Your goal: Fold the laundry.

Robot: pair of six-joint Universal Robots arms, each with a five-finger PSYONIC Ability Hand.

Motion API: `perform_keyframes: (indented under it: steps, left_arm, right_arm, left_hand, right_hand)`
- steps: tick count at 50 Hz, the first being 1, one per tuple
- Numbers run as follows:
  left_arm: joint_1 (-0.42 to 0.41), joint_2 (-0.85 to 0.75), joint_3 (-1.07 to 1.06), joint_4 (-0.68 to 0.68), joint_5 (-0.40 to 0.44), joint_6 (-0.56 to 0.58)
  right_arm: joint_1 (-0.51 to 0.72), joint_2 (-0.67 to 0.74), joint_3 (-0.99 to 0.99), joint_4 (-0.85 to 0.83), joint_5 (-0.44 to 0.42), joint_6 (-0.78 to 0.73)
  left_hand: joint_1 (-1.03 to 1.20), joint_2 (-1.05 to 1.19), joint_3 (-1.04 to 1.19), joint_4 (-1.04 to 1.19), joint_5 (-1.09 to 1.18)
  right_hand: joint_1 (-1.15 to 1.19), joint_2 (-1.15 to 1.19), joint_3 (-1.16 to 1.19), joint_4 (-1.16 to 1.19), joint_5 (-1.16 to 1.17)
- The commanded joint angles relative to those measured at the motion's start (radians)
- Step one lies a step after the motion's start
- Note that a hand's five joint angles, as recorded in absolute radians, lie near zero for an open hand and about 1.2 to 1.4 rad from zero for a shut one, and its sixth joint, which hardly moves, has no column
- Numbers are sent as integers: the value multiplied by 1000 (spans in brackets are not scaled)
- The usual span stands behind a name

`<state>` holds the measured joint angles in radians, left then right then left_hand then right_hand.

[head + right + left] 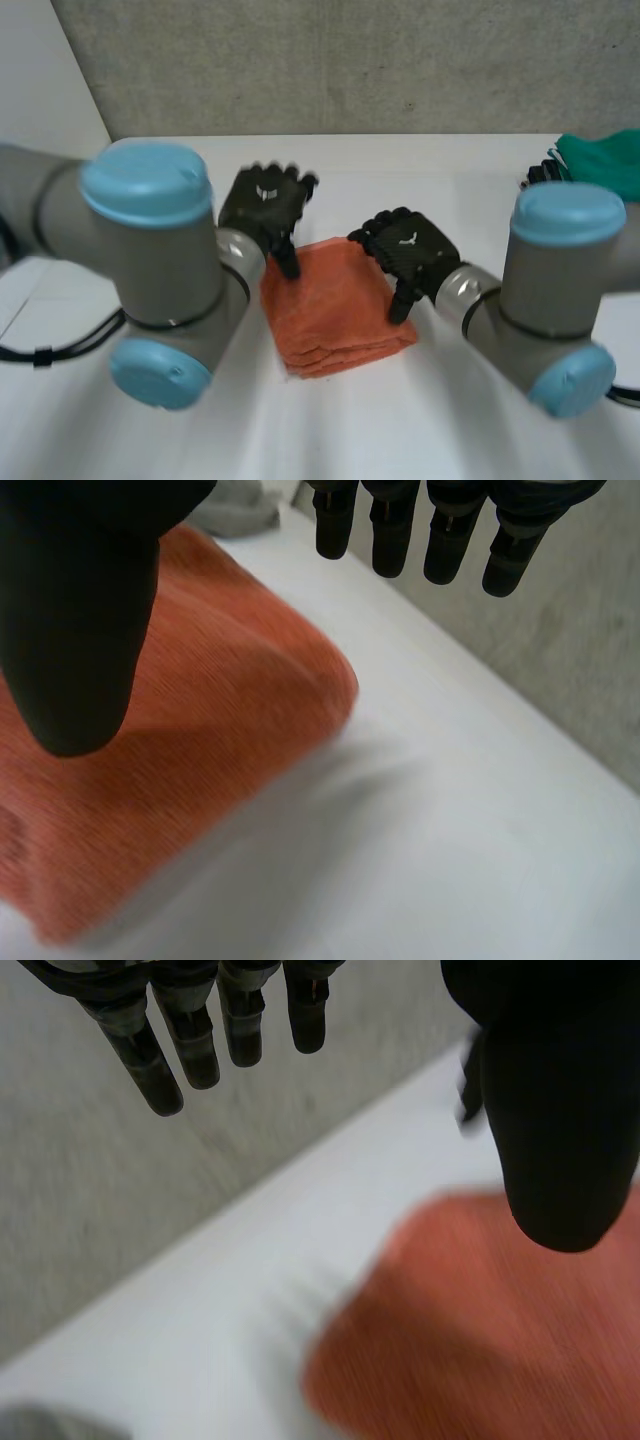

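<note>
Already the orange cloth (335, 305) lies as a thick, layered packet on the white table (450, 420), at the middle of the frame and slightly below centre, with its stacked folded edges showing along the lower side. The left hand (262, 205) sits at the packet's upper left corner and the right hand (410, 250) at its right edge. Each has its fingers straight and spread well away from the thumb, and neither grips anything; the thumbs hang just over the fabric, and contact cannot be confirmed. I judge the cloth to be light, soft and limp with a grippy weave, so the layers will slide apart if only the top one is taken. A pinch through the whole stack at an edge or corner seems safest. A green cloth (605, 160) waits at the upper right, well apart.
</note>
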<state>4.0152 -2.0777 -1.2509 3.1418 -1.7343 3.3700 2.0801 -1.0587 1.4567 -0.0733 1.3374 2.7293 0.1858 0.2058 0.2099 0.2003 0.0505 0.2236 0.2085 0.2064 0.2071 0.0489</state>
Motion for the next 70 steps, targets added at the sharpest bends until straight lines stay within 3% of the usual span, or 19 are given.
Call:
perform_keyframes:
  steps: [1,5,8,21,34,39,40,43,51,61,70]
  left_arm:
    - [50,45,82,-20,293,11]
    - [67,45,106,-64,461,11]
    - [87,36,120,-86,518,9]
    - [87,31,113,-83,506,9]
    - [88,30,108,-83,506,9]
    - [90,33,108,-83,507,9]
    - [90,33,108,-83,507,9]
    - [91,39,110,-83,506,11]
    - [113,59,117,-83,495,11]
    - [166,130,136,-69,475,5]
    - [162,134,123,-62,473,3]
  right_arm:
    - [86,-81,281,-256,5,-48]
    - [98,-63,344,-329,3,-77]
    - [100,-6,347,-368,3,-106]
    - [94,103,317,-562,2,-163]
    - [94,143,234,-573,-4,-161]
    - [92,164,202,-577,-12,-161]
    - [92,169,185,-577,-12,-155]
    - [89,174,159,-580,-10,-148]
    - [72,138,34,-580,5,-116]
    - [-156,-3,-136,-603,3,49]
    - [-446,29,-265,-706,-1,135]
  left_hand:
    - [7,-13,-17,-7,-32]
    - [7,-13,-17,-7,-32]
    - [7,-13,-17,-7,-32]
    - [16,-4,-8,1,-23]
    - [19,-1,-5,4,-20]
    - [19,-1,-5,4,-20]
    - [19,-1,-5,4,-20]
    - [19,-1,-5,4,-20]
    - [19,-1,-5,4,-20]
    - [19,-1,-5,4,-20]
    - [19,-1,-5,4,-20]
  right_hand:
    - [-49,-34,-32,-33,-49]
    - [-49,-34,-32,-33,-49]
    - [-49,-34,-32,-33,-49]
    - [-27,-12,-10,-11,-27]
    - [93,108,110,110,93]
    - [544,559,562,561,544]
    - [778,793,795,794,778]
    - [1172,1187,1189,1188,1172]
    - [1173,1188,1190,1189,1173]
    - [1173,1188,1190,1189,1173]
    - [1173,1188,1190,1189,1173]
